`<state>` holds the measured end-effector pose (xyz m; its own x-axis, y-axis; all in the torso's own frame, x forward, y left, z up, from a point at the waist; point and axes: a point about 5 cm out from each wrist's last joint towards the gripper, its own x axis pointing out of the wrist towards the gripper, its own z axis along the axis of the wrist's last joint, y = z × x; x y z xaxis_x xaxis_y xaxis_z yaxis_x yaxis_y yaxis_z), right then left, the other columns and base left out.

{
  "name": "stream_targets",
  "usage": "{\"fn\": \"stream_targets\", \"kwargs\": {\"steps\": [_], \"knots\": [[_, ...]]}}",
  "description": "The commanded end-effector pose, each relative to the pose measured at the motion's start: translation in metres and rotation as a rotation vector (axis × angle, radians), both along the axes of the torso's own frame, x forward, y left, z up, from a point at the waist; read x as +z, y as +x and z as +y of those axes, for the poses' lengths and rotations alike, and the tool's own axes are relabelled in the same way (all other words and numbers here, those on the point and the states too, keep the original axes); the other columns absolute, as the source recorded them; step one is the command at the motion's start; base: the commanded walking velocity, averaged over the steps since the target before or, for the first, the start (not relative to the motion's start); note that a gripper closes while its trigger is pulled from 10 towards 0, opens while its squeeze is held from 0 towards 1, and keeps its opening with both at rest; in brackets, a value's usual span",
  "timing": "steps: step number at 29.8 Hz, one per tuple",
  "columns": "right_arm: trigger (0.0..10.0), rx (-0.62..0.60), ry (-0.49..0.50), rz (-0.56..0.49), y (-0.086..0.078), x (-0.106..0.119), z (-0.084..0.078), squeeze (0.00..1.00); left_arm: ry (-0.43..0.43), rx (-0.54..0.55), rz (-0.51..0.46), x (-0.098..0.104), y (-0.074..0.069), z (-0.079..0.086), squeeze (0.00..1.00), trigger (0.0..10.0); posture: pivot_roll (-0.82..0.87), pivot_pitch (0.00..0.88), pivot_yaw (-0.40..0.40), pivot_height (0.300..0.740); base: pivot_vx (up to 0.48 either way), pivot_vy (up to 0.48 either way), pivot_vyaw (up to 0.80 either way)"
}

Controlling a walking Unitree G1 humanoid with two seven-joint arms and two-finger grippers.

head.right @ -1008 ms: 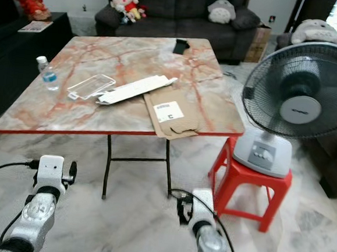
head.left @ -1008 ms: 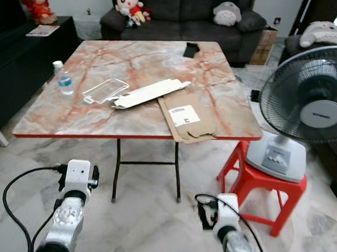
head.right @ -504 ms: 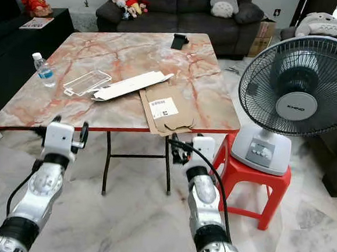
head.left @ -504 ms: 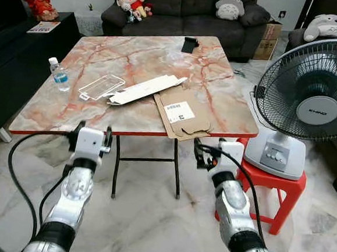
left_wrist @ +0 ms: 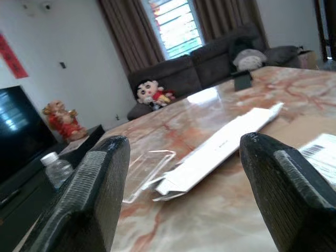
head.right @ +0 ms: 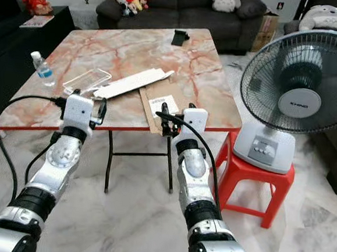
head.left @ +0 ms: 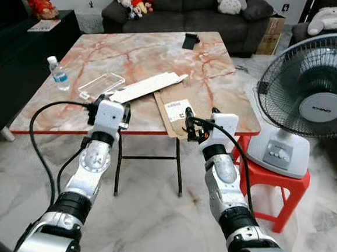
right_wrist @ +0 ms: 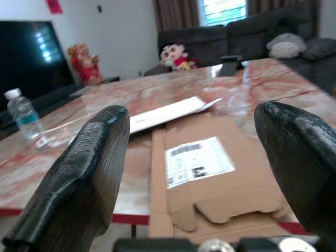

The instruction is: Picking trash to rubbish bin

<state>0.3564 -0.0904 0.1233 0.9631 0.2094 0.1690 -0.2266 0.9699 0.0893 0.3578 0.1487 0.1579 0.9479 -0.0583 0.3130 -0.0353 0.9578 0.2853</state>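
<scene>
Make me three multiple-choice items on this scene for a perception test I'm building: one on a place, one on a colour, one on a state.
1. Where does the water bottle stand?
A. on the table's left edge
B. on the red stool
C. on the sofa

2. What colour is the stool under the fan?
A. blue
B. red
C. white

3. How are the right gripper's fingers?
A. shut on the cardboard
B. shut on nothing
C. spread open

Answers: 1 A, the bottle sits on the marble table near its left side. 2 B, red legs show below the fan base. 3 C, the flattened cardboard shows between the parted fingers.
</scene>
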Motion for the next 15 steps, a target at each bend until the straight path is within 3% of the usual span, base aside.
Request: {"fn": "stream_targets", "kwargs": {"steps": [1, 9, 13, 15], "knots": [[10.0, 0.006, 0.003, 0.005, -0.0005, 0.0001, 0.0037, 0.00, -0.012, 0.029, 0.015, -0.0003, 0.0018, 0.0067, 0.00, 10.0, 0.02, 0.000, 0.078, 0.740, 0.307, 0.000, 0.46], [10.0, 0.018, 0.005, 0.000, -0.0014, 0.0008, 0.0047, 0.00, -0.028, 0.035, 0.032, -0.0040, 0.0007, 0.0089, 0.00, 10.0, 0.02, 0.000, 0.075, 0.740, 0.308, 0.000, 0.00], [10.0, 0.025, 0.000, -0.002, -0.0016, 0.0013, 0.0078, 0.00, -0.028, 0.037, 0.035, -0.0049, 0.0004, 0.0091, 0.00, 10.0, 0.02, 0.000, 0.073, 0.740, 0.311, 0.000, 0.55], [10.0, 0.028, 0.015, 0.005, -0.0014, 0.0014, 0.0093, 0.00, -0.030, 0.037, 0.037, -0.0055, -0.0001, 0.0090, 0.00, 10.0, 0.02, 0.000, 0.073, 0.740, 0.319, 0.000, 0.00]]}}
